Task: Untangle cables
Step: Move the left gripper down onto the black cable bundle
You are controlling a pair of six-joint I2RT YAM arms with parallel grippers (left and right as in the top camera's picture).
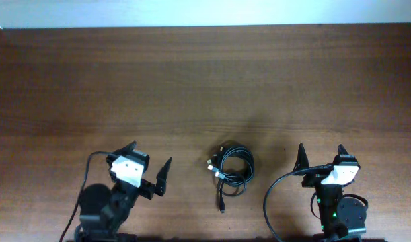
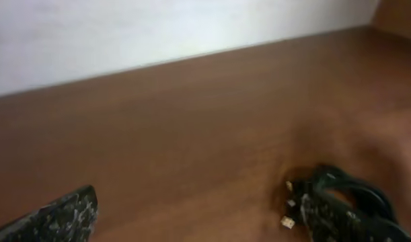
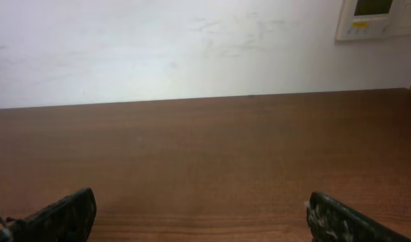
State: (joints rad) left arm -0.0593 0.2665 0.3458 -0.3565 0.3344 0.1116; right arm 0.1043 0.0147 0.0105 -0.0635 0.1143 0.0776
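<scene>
Left tool (image 1: 148, 158) and right tool (image 1: 321, 153) both gape released, flanking the cables (image 1: 233, 167) coiled on the counter (image 1: 192, 81); their crossings are too blurred to trace.

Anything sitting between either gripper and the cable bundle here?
Nothing visible does. From overhead, only bare table separates the left gripper from the cables on one side and the right gripper from them on the other.
</scene>
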